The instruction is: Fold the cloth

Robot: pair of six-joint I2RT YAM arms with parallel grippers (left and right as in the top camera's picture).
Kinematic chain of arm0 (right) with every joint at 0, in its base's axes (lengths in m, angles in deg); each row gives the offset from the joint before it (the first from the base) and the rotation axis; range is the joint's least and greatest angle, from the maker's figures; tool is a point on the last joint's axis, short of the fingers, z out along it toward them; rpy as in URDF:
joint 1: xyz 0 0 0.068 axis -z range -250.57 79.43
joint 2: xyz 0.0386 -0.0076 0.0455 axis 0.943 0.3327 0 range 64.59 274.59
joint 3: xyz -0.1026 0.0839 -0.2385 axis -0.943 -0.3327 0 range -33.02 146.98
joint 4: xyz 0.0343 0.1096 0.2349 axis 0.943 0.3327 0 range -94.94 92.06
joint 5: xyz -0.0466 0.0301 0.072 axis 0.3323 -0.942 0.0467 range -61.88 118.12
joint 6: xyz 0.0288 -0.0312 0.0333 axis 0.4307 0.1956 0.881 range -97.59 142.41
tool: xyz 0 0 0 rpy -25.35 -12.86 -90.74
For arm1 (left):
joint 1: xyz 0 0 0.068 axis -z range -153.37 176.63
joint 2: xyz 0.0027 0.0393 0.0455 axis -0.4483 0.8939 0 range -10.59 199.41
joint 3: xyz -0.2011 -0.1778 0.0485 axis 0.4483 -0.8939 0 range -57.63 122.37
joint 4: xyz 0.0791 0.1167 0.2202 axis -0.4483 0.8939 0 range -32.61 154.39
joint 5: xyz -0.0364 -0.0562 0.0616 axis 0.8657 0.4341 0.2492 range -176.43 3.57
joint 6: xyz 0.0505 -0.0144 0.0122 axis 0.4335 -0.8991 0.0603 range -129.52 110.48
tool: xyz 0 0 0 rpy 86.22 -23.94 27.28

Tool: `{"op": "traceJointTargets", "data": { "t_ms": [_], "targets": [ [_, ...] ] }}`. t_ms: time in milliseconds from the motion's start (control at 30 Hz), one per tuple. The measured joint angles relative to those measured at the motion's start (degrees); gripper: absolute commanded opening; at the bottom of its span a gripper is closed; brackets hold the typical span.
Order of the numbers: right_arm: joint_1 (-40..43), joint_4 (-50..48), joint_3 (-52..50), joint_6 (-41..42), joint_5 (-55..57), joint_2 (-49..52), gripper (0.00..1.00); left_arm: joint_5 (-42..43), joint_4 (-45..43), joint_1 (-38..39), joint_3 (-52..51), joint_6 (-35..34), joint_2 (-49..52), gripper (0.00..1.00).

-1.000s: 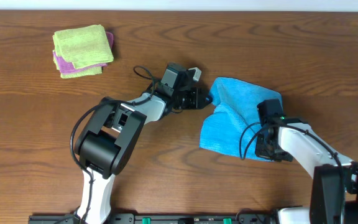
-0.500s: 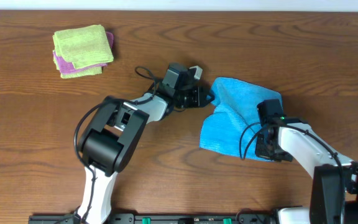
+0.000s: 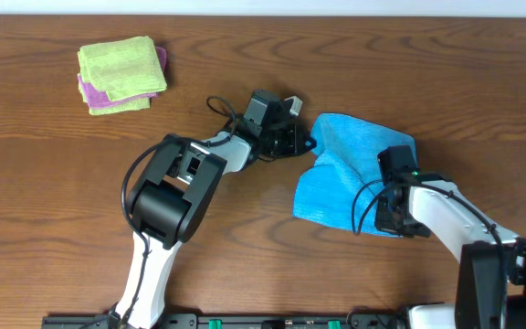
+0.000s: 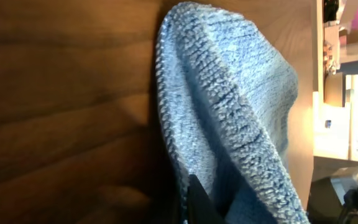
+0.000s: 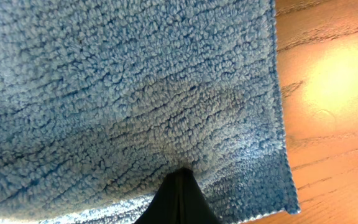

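A blue cloth (image 3: 345, 174) lies crumpled and partly folded on the wooden table, right of centre. My left gripper (image 3: 307, 143) is shut on the cloth's left edge; in the left wrist view the cloth (image 4: 229, 112) rises in a fold from the jaws (image 4: 194, 202). My right gripper (image 3: 393, 208) is shut on the cloth's lower right edge. In the right wrist view the closed black jaws (image 5: 179, 183) pinch the blue pile (image 5: 123, 87), with the cloth's corner to the right.
A folded stack of a green cloth (image 3: 121, 68) on a purple cloth (image 3: 88, 91) sits at the back left of the table. Bare wood (image 3: 44, 201) surrounds the arms.
The left arm has shifted slightly to the right and back, its gripper still on the cloth edge. The right arm and the cloth have barely moved.
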Motion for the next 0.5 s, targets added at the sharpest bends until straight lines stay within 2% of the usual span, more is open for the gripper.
{"op": "traceJointTargets", "data": {
  "t_ms": [500],
  "targets": [
    [-1.14,-0.26,-0.02,-2.58,0.02,0.00,0.01,2.78,1.22,-11.23,0.02,1.16,0.04,0.06]
  ]
}}
